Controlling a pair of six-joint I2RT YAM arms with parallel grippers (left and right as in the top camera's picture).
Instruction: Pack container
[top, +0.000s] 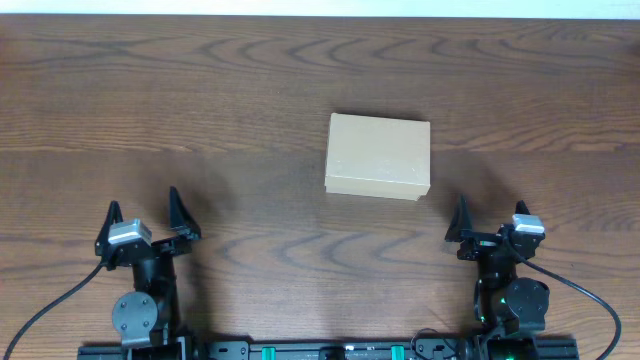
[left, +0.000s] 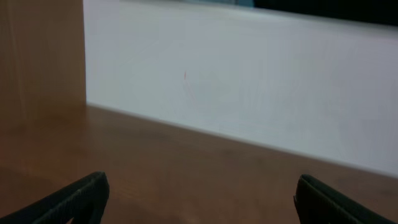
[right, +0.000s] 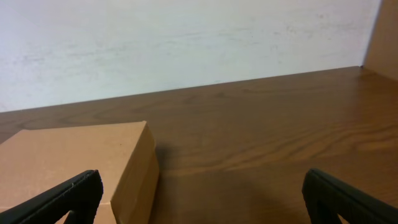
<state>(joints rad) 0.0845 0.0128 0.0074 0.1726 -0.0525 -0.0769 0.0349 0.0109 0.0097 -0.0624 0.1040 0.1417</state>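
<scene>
The container (top: 378, 155) is a plain tan cardboard box with its lid shut, sitting on the table's middle, a little right of centre. It also shows at the lower left of the right wrist view (right: 74, 162). My left gripper (top: 146, 214) is open and empty near the front left edge, far from the box. My right gripper (top: 492, 217) is open and empty at the front right, just below and right of the box. The left wrist view shows the open fingers (left: 199, 199) over bare wood. No pens or tape are in view.
The dark wood table (top: 200, 100) stretches wide around the box. A white wall (right: 186, 43) runs along the far edge. A wooden panel (left: 40, 56) stands at the left in the left wrist view.
</scene>
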